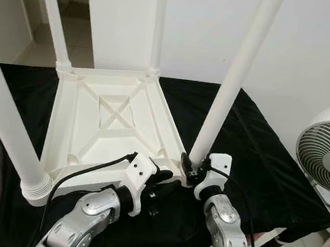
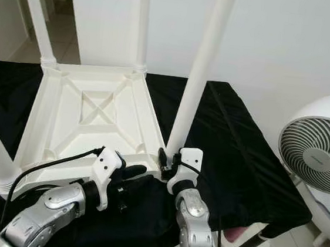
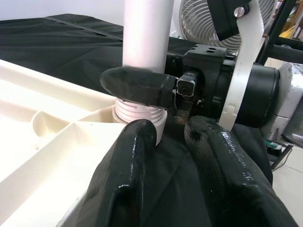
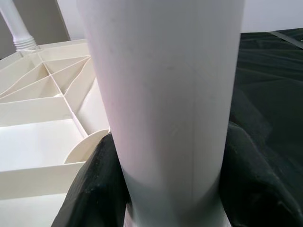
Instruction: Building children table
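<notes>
A white plastic children's table (image 1: 112, 124) lies upside down on a black cloth (image 1: 257, 145), with its legs pointing up. My right gripper (image 1: 194, 169) is shut on the near-right leg (image 1: 234, 83) just above its threaded base, where it meets the corner socket. In the right wrist view that leg (image 4: 165, 94) stands between the black fingers (image 4: 90, 189). My left gripper (image 1: 162, 179) is low at the table's front edge, just left of that corner. It is open with nothing between its fingers (image 3: 132, 156). The left wrist view faces the leg (image 3: 144, 33).
The near-left leg (image 1: 5, 124) rises close to my left arm, and two more legs (image 1: 159, 22) stand at the far corners. A white fan (image 1: 327, 152) sits on the floor to the right. The cloth-covered surface ends just in front of me.
</notes>
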Controlling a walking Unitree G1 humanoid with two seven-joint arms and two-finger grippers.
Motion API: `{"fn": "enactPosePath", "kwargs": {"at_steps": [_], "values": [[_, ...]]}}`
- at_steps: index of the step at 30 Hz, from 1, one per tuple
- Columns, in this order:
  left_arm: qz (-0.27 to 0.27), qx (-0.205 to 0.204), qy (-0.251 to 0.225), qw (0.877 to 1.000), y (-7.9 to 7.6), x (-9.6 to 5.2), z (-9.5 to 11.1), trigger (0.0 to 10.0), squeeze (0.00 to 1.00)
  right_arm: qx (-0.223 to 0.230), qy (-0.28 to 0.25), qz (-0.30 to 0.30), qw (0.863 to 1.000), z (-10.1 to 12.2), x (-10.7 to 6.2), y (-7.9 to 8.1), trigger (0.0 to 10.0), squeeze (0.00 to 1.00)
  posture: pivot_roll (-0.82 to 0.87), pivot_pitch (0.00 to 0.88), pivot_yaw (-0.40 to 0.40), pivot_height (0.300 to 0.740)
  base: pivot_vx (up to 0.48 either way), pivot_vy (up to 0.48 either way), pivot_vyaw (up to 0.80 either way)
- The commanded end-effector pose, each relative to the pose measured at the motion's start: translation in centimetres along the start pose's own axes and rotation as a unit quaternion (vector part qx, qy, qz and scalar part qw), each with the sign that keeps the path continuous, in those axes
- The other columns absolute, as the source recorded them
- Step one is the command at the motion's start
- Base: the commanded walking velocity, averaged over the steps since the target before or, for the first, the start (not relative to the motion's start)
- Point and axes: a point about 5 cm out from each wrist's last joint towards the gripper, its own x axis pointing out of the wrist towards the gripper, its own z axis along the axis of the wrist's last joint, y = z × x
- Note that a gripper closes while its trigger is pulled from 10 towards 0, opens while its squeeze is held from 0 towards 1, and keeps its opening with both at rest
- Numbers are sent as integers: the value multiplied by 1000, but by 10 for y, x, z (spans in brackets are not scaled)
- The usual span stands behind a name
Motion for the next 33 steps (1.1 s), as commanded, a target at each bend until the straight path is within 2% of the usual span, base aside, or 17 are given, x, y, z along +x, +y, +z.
{"fn": "enactPosePath", "kwargs": {"at_steps": [1,2,5,6,14,15,16,17,18,19,20,21,22,26,29,31,33], "values": [[-19,5,1,1000,-4,0,1,10000,0,6,13,-9,1000,-3,-2,1,0,0,3,30,-23,740,0,0,0],[-20,7,1,1000,-4,1,1,10000,0,2,15,-1,1000,-3,-1,4,10000,0,2,25,-25,740,0,0,0],[-18,10,-1,1000,-3,2,2,10000,0,4,17,7,1000,-1,-1,6,10000,0,5,23,-29,740,0,0,0],[-15,11,-1,1000,-2,2,2,10000,0,8,17,2,1000,0,-1,4,10000,1000,6,22,-30,740,0,0,0],[-12,11,-2,1000,-2,2,2,10000,0,0,7,37,999,8,2,-4,10000,1000,9,13,-41,740,0,0,0],[-12,12,-2,1000,-2,3,2,10000,0,-14,13,76,997,10,3,-10,10000,1000,11,3,-45,740,0,0,0],[-12,12,-2,1000,-2,3,2,10000,0,-14,13,76,997,10,3,-10,10000,1000,11,3,-45,740,0,0,0],[-11,13,-3,1000,-2,3,2,10000,0,-37,14,129,991,13,2,-17,10000,1000,12,2,-46,740,0,0,0],[-11,13,-3,1000,-2,3,2,10000,0,-37,14,129,991,13,2,-17,10000,1000,12,2,-46,740,0,0,0],[-11,14,-3,1000,-2,3,3,10000,0,-59,20,173,983,14,1,-23,10000,0,10,0,-46,740,0,0,0],[-12,15,-3,1000,-1,3,3,10000,0,-74,25,213,974,15,0,-28,10000,0,10,0,-46,740,0,0,0],[-12,15,-3,1000,-1,3,3,10000,0,-74,25,213,974,15,0,-28,10000,0,10,0,-46,740,0,0,0],[-13,16,-3,1000,-1,4,3,10000,0,-91,29,238,967,15,0,-33,10000,0,9,0,-44,740,0,0,0],[-15,17,-3,1000,-1,4,3,10000,0,-116,42,270,955,12,0,-39,10000,0,7,0,-41,740,0,0,0],[-15,17,-3,1000,-1,4,3,10000,0,-116,42,270,955,12,0,-39,10000,0,7,0,-41,740,0,0,0],[-19,17,-2,1000,-1,5,3,10000,0,-135,61,295,944,6,5,-42,10000,0,10,0,-39,740,0,0,0],[-19,17,-2,1000,-1,5,3,10000,0,-135,61,295,944,6,5,-42,10000,0,10,0,-39,740,0,0,0]]}}
